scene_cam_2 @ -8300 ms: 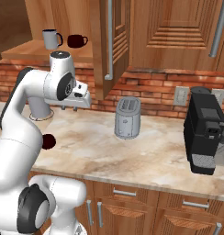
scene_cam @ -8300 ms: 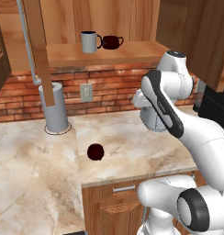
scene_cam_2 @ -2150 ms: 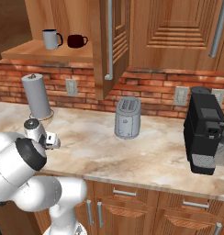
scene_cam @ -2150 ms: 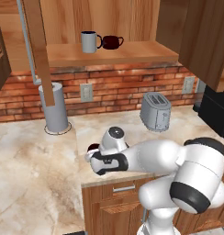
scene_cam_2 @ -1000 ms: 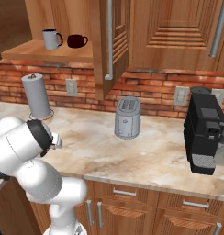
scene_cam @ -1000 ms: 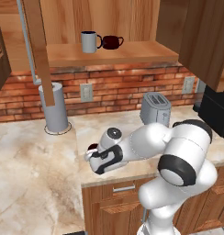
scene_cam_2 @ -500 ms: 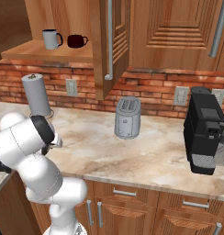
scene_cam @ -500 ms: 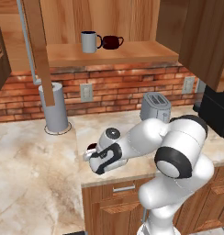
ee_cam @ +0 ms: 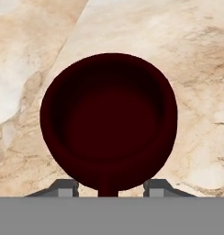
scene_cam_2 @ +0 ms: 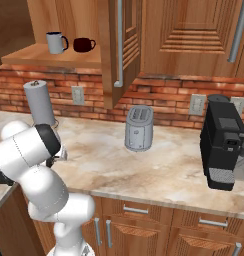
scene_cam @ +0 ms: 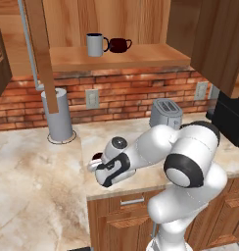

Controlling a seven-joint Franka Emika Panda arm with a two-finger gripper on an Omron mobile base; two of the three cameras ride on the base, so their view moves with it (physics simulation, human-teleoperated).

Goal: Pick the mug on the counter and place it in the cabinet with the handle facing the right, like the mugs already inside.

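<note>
Squat glossy dark maroon mug (ee_cam: pixel 108 137) upright mid-frame on beige-and-brown marbled stone counter (ee_cam: pixel 187 55), mouth toward camera, loop handle (ee_cam: pixel 107 187) pointing to bottom edge. Two-finger gripper (ee_cam: pixel 108 187) open around the handle, not touching it.

Arm (scene_cam: pixel 155 147) low, jaws half-closed

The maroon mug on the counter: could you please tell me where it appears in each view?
Left base view: the mug sits left of centre on the counter, tucked against the white arm.
Right base view: hidden behind the arm at the left edge.
Hand view: the mug is seen from above, at the centre.
Shared landmark: the marbled counter.
</note>
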